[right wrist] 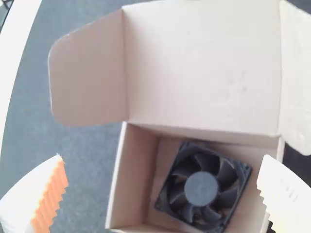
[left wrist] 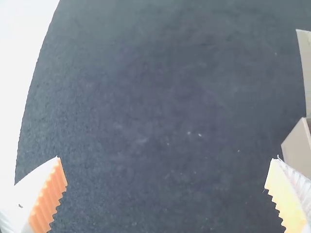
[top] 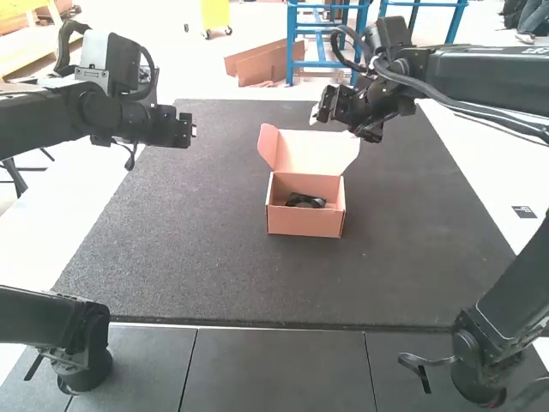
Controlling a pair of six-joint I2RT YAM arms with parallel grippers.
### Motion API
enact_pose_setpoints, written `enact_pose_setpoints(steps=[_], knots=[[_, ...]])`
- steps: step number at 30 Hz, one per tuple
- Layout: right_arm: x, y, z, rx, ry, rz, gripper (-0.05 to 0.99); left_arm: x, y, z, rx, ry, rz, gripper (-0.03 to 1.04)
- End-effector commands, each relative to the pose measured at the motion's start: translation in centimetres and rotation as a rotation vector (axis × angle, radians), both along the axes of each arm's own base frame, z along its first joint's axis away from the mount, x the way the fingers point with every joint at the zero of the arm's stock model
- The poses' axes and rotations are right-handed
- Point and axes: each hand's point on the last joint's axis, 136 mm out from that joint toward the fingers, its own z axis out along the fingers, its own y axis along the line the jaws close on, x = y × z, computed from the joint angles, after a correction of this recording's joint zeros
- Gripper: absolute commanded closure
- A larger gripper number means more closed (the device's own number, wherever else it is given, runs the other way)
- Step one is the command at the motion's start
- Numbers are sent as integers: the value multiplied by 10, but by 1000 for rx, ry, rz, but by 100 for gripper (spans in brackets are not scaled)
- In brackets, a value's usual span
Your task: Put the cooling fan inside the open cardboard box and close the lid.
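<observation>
A small cardboard box (top: 305, 216) stands mid-mat with its lid (top: 307, 151) standing up behind it. The black cooling fan (top: 305, 201) lies inside on the box floor, seen from above in the right wrist view as fan (right wrist: 204, 189) within box (right wrist: 131, 179), below the raised lid (right wrist: 204, 68). My right gripper (top: 333, 106) hangs open above and behind the lid, nothing between its fingers (right wrist: 46, 194). My left gripper (top: 186, 131) hovers open over bare mat to the box's left, with its orange-padded fingers (left wrist: 46, 196) wide apart and the box edge (left wrist: 297, 148) at the side.
The dark mat (top: 206, 249) covers the table's middle, with pale table surface (top: 51, 223) to its left and right. Loose cardboard pieces (top: 257, 62) lie on the floor beyond the table's far edge.
</observation>
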Motion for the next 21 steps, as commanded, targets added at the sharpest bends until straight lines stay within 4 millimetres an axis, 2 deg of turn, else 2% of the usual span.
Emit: enact_pose_setpoints(steps=[1,4,9,15,21], knots=[[6,-37,-1,-88,-67,-39,3,12,-10,13,-20,-33,-12,4],[15,-59,1,-90,-140,-79,3,23,-16,5,-32,-14,-9,4],[30,-76,-3,-85,-229,-115,3,43,-28,-12,-69,15,3,4],[44,-77,-5,-61,-241,-110,3,69,-40,-24,-65,9,-2,4],[67,-72,-3,-79,-248,-93,3,98,-42,-29,-63,-35,18,4]])
